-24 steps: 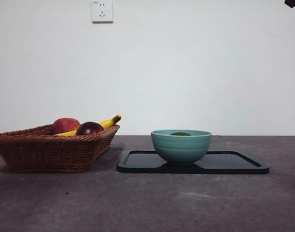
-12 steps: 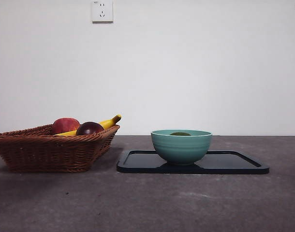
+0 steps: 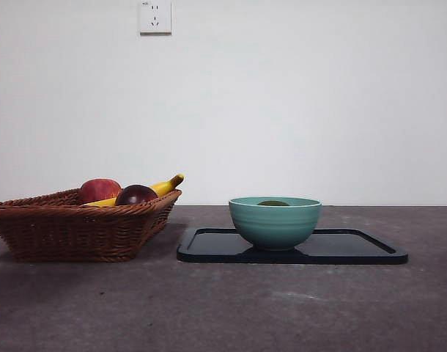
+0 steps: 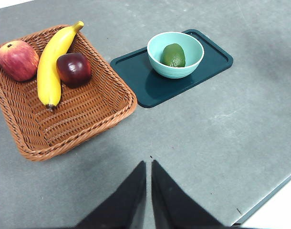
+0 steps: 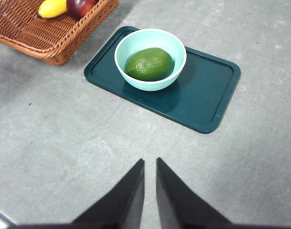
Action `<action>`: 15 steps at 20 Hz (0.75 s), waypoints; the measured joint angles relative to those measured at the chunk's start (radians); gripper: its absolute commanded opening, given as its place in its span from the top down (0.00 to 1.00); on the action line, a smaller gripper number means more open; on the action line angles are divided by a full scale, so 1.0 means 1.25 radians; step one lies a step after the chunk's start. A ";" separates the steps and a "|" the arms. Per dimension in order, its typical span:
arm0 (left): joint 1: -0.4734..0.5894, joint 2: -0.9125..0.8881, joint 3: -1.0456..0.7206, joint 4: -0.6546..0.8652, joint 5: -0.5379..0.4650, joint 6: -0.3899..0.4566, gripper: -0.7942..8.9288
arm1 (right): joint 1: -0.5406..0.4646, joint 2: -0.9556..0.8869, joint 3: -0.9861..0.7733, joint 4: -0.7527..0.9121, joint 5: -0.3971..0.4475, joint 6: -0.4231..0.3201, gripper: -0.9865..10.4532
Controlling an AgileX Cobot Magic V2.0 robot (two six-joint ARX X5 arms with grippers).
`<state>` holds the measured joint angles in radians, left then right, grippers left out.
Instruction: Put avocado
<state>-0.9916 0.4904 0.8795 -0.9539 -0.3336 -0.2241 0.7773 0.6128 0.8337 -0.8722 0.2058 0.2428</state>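
- The avocado [image 5: 149, 64] is seen lying inside the light green bowl [image 5: 150, 81], low in the hollow, so that only its top shows above the rim in the front view [image 3: 273, 203].
- Its skin is dark olive green, dull and slightly pebbled, with a few paler flecks; the shape is a rounded oval lying on its side.
- It is touched by neither gripper, and the placing is judged to be done.
- The bowl stands on the dark tray [image 5: 210, 102], toward the end nearest the basket; the rest of the tray is bare.
- What has changed lies at the upper right corner of the front view: a black tip was seen there a second ago, only a sliver remained half a second ago, and now nothing is seen. An arm is thus taken to have drawn fully clear, which fits a finished task.
- Bowl, tray and basket are unmoved across the three front pictures.
- The right gripper [image 5: 150, 164] is held high above the table, well apart from the tray, with a narrow gap between its jaws and nothing held.
- The left gripper [image 4: 149, 164] hangs likewise over bare table, jaws nearly together, empty.
- In the wicker basket [image 4: 95, 102] lie an apple [image 4: 17, 59], a banana [image 4: 52, 64] and a dark maroon fruit [image 4: 74, 68].
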 measured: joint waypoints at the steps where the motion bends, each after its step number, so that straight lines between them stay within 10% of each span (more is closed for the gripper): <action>1: 0.000 0.000 0.000 0.000 0.000 0.000 0.90 | 0.000 0.000 0.000 0.000 0.000 0.000 0.89; 8: 0.058 -0.002 0.000 0.000 0.000 0.000 0.90 | 0.000 0.000 0.000 0.001 0.000 0.000 0.89; 15: 0.398 -0.123 -0.134 0.138 0.152 0.169 0.90 | 0.000 0.000 0.000 0.001 0.000 0.000 0.89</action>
<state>-0.4942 0.3370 0.7120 -0.7811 -0.1440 -0.0128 0.7773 0.6128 0.8337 -0.8711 0.2062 0.2428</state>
